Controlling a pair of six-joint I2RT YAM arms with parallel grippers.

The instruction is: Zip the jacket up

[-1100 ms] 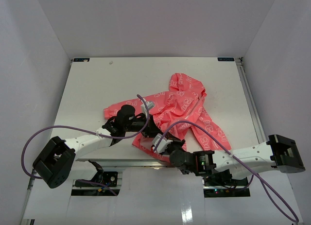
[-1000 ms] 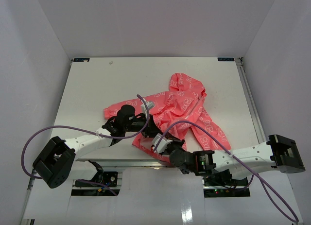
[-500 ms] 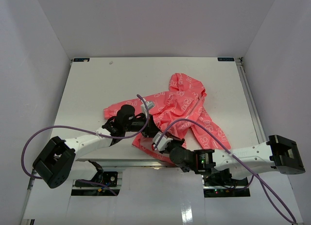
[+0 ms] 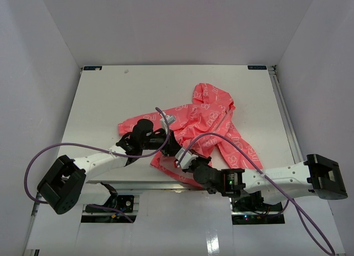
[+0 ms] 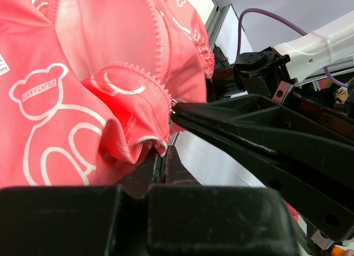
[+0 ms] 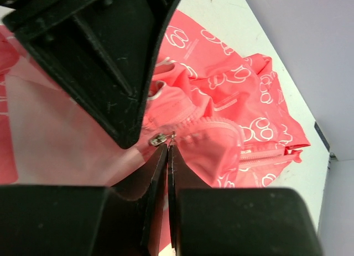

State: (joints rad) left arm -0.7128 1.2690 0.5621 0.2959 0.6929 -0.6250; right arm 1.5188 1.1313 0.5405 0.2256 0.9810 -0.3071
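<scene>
The coral-pink jacket (image 4: 213, 120) lies crumpled on the table's middle, hood toward the far side. My left gripper (image 4: 169, 141) is at its near hem. In the left wrist view it (image 5: 161, 152) is shut on a fold of the jacket's hem (image 5: 138, 142) beside the zipper teeth (image 5: 160, 51). My right gripper (image 4: 178, 152) meets it from the near right. In the right wrist view it (image 6: 168, 148) is shut on the zipper pull, with the metal slider (image 6: 157, 139) just above its tips. The left gripper's black fingers (image 6: 105, 57) fill the upper left of that view.
The white table (image 4: 110, 95) has a metal rail (image 4: 283, 109) along its right side and another at the near edge (image 4: 138, 184). Purple cables (image 4: 83, 148) loop over both arms. White walls enclose the table on three sides.
My right gripper has moved a little away from the near edge toward the jacket, drawing the zipper pull with it. The left arm has hardly moved.
</scene>
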